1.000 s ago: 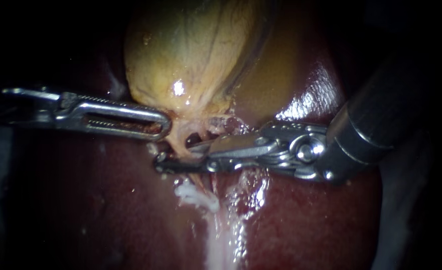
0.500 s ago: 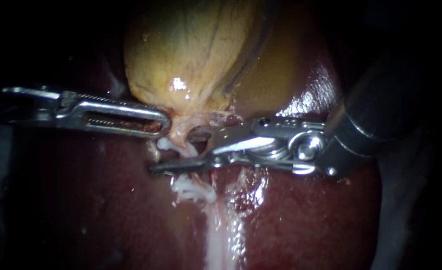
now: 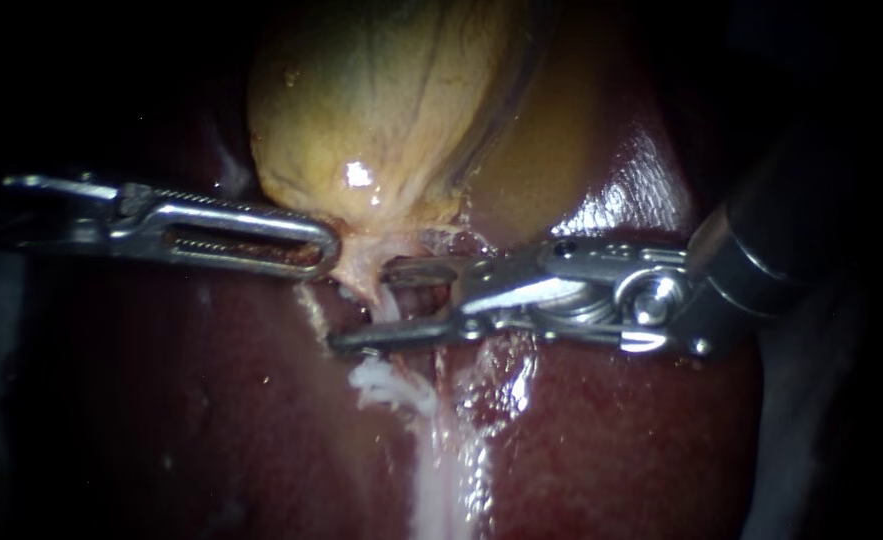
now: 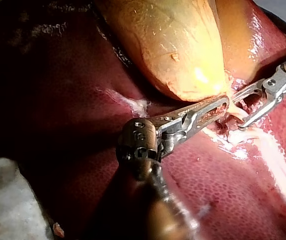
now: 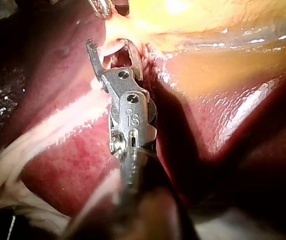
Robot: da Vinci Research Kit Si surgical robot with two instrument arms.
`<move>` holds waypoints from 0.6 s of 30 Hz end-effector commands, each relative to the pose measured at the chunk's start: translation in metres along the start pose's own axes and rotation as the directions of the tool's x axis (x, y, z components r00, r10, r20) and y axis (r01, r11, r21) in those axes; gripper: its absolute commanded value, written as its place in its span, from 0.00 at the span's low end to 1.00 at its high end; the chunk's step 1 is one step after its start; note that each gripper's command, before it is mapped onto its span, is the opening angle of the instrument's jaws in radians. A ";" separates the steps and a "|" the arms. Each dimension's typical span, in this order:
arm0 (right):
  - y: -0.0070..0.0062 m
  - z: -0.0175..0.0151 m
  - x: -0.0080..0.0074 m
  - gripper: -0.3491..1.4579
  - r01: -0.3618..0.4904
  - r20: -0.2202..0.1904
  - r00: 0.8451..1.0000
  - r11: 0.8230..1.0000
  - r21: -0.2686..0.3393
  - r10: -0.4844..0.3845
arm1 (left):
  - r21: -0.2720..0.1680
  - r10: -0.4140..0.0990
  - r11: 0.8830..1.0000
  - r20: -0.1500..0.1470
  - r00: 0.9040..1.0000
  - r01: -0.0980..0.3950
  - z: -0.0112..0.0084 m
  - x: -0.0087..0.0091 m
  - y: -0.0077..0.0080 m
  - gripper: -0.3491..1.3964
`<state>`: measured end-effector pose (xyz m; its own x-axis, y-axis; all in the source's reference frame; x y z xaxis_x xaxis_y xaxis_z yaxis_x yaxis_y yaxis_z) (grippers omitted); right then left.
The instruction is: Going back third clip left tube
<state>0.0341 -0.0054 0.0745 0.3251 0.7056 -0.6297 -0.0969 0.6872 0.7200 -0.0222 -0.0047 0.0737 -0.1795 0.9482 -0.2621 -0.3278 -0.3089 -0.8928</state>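
Endoscope view: our right instrument [image 3: 366, 305] gapes astride the tube [image 3: 385, 306], not withdrawn.
Left instrument [image 3: 321, 243]: clamps gallbladder [image 3: 361, 100].
Clip: none visible.

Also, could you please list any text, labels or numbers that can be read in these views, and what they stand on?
Right instrument, on the block behind its tip: one small stamped mark, reading "IS".
Left instrument: no text visible.
Liver and gallbladder: no labels or signs.
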 end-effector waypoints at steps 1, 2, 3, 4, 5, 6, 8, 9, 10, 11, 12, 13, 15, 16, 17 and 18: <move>0.0000 -0.0001 0.0000 0.47 0.000 0.000 1.000 1.000 0.001 0.000 | 0.000 0.000 1.000 0.000 1.000 0.000 0.0000 0.0000 -0.0001 0.00; 0.0000 -0.0002 0.0000 0.47 0.000 0.001 1.000 1.000 0.004 0.000 | 0.000 0.000 1.000 0.000 1.000 0.000 0.0000 0.0000 -0.0001 0.00; -0.0001 -0.0002 0.0000 0.47 0.000 0.002 1.000 1.000 0.007 0.000 | 0.000 0.000 1.000 0.000 1.000 0.000 0.0000 0.0000 -0.0001 0.00; -0.0001 -0.0001 0.0000 0.47 0.000 0.002 1.000 1.000 0.007 0.000 | 0.000 0.000 1.000 0.000 1.000 0.000 0.0000 0.0001 -0.0002 0.00; -0.0002 -0.0001 0.0000 0.47 0.000 0.003 1.000 1.000 0.010 0.000 | 0.000 0.000 1.000 0.000 1.000 0.000 0.0000 0.0001 -0.0002 0.00; -0.0003 -0.0001 0.0000 0.47 0.001 0.004 1.000 1.000 0.014 -0.001 | 0.002 0.000 1.000 -0.002 1.000 0.000 0.0000 0.0001 -0.0002 0.00; -0.0005 -0.0002 0.0000 0.47 0.001 0.004 1.000 1.000 0.015 -0.001 | 0.002 0.000 1.000 -0.001 1.000 0.000 -0.0001 0.0000 -0.0003 0.00; -0.0005 -0.0002 0.0000 0.47 0.001 0.004 1.000 1.000 0.018 -0.001 | 0.002 0.000 1.000 -0.001 1.000 0.000 -0.0001 0.0000 -0.0002 0.00; -0.0006 -0.0001 0.0001 0.47 0.001 0.004 1.000 1.000 0.017 -0.001 | 0.002 0.000 1.000 -0.001 1.000 0.000 -0.0001 0.0000 -0.0002 0.00; -0.0006 0.0000 0.0001 0.47 0.001 0.005 1.000 1.000 0.020 -0.001 | 0.002 0.000 1.000 -0.002 1.000 0.000 -0.0001 0.0000 -0.0002 0.00; -0.0006 0.0001 0.0001 0.47 0.001 0.005 1.000 1.000 0.022 -0.001 | 0.002 0.000 1.000 -0.002 1.000 0.000 -0.0001 0.0001 -0.0002 0.00; -0.0006 0.0002 0.0000 0.47 0.001 0.005 1.000 1.000 0.022 -0.001 | 0.002 0.000 1.000 -0.002 1.000 0.000 -0.0001 0.0001 -0.0002 0.00; -0.0006 0.0004 -0.0001 0.47 0.002 0.006 1.000 1.000 0.024 -0.003 | 0.002 0.000 1.000 -0.002 1.000 0.000 -0.0001 0.0000 -0.0002 0.00; -0.0006 0.0006 -0.0001 0.47 0.003 0.007 1.000 1.000 0.027 -0.003 | 0.002 0.000 1.000 -0.002 1.000 0.000 -0.0001 0.0001 -0.0002 0.00; -0.0006 0.0008 -0.0002 0.47 0.003 0.007 1.000 1.000 0.026 -0.003 | 0.002 0.000 1.000 -0.002 1.000 0.000 0.0000 0.0001 -0.0002 0.00; -0.0005 0.0012 -0.0002 0.47 0.004 0.007 1.000 1.000 0.027 -0.004 | 0.002 0.000 1.000 -0.002 1.000 0.000 0.0000 0.0001 -0.0002 0.00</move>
<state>0.0356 -0.0062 0.0747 0.3323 0.7008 -0.6313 -0.0660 0.6850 0.7256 -0.0222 -0.0046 0.0738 -0.1780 0.9483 -0.2626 -0.3298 -0.3089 -0.8921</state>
